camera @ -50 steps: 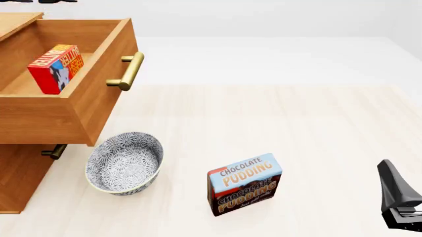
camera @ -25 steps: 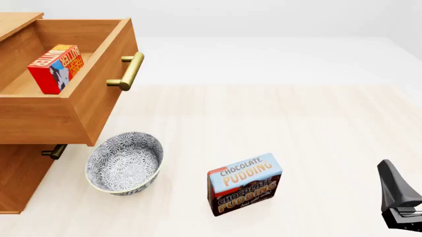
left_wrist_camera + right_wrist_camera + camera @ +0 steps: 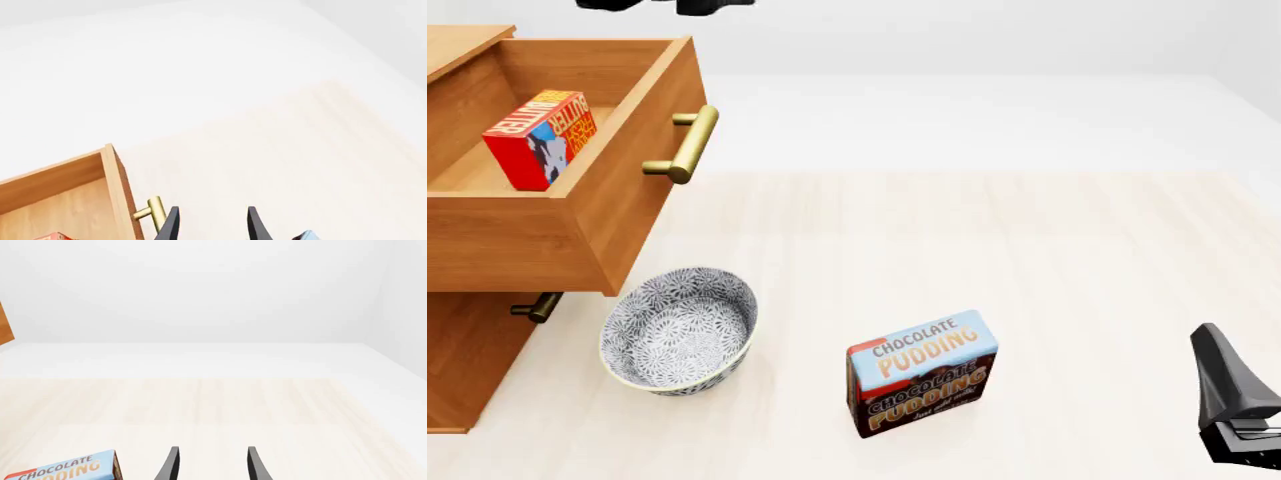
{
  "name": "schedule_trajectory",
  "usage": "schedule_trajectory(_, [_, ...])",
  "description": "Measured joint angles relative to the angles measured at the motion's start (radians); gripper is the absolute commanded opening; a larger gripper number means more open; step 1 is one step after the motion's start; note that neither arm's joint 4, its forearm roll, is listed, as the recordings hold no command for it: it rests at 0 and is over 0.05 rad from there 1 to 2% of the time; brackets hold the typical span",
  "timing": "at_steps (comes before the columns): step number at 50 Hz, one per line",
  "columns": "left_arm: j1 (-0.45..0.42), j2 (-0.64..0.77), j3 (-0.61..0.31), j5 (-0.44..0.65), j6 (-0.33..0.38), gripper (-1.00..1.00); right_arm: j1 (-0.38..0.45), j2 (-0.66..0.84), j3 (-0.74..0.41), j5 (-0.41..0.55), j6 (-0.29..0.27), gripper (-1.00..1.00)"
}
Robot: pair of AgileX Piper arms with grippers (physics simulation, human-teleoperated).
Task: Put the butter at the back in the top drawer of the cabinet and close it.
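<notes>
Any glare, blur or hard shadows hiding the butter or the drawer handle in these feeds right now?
Front view: sharp, evenly lit, the butter label readable, the brass handle showing only a soft highlight. Left wrist view: crisp, but the butter is cropped at the frame edge. Right wrist view: clear, neither visible.

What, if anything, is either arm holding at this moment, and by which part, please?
Nothing is held. Both the left gripper and right gripper have their jaws apart with nothing between them; the butter sits in the top drawer.

Your table (image 3: 1068, 240) is pale wood. On it you have the cabinet (image 3: 467, 370) at the left, a patterned bowl (image 3: 678, 328) beside it, and the pudding box (image 3: 921, 372) near the bowl.
</notes>
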Motion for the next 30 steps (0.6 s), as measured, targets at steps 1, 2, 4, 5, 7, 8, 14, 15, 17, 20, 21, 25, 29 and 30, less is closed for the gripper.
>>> schedule_trajectory(1, [-0.005, 0.003, 0.003, -0.003, 0.0, 1.0, 0.0, 0.0, 0.0, 0.0, 0.0, 1.0])
schedule_trajectory(2, [-0.009, 0.007, 0.005, -0.006, 0.0, 1.0, 0.0, 0.0, 0.0, 0.0, 0.0, 1.0])
schedule_trajectory(4, [-0.018, 0.014, 0.01, -0.012, -0.001, 1.0, 0.0, 0.0, 0.0, 0.0, 0.0, 1.0])
schedule_trajectory(5, [-0.022, 0.018, 0.012, -0.015, -0.002, 1.0, 0.0, 0.0, 0.0, 0.0, 0.0, 1.0])
schedule_trajectory(7, [-0.03, 0.025, 0.015, -0.02, -0.003, 1.0, 0.0, 0.0, 0.0, 0.0, 0.0, 1.0])
schedule_trajectory(8, [-0.034, 0.029, 0.018, -0.023, -0.003, 1.0, 0.0, 0.0, 0.0, 0.0, 0.0, 1.0])
schedule_trajectory(14, [-0.055, 0.047, 0.035, -0.043, -0.009, 1.0, 0.0, 0.0, 0.0, 0.0, 0.0, 1.0])
schedule_trajectory(15, [-0.058, 0.05, 0.038, -0.046, -0.011, 1.0, 0.0, 0.0, 0.0, 0.0, 0.0, 1.0])
schedule_trajectory(17, [-0.064, 0.055, 0.044, -0.053, -0.014, 1.0, 0.0, 0.0, 0.0, 0.0, 0.0, 1.0])
schedule_trajectory(20, [-0.073, 0.062, 0.053, -0.061, -0.018, 1.0, 0.0, 0.0, 0.0, 0.0, 0.0, 1.0])
schedule_trajectory(21, [-0.075, 0.065, 0.055, -0.064, -0.02, 1.0, 0.0, 0.0, 0.0, 0.0, 0.0, 1.0])
schedule_trajectory(25, [-0.085, 0.075, 0.068, -0.075, -0.027, 1.0, 0.0, 0.0, 0.0, 0.0, 0.0, 1.0])
schedule_trajectory(29, [-0.096, 0.085, 0.08, -0.086, -0.035, 1.0, 0.0, 0.0, 0.0, 0.0, 0.0, 1.0])
schedule_trajectory(30, [-0.098, 0.088, 0.083, -0.089, -0.037, 1.0, 0.0, 0.0, 0.0, 0.0, 0.0, 1.0])
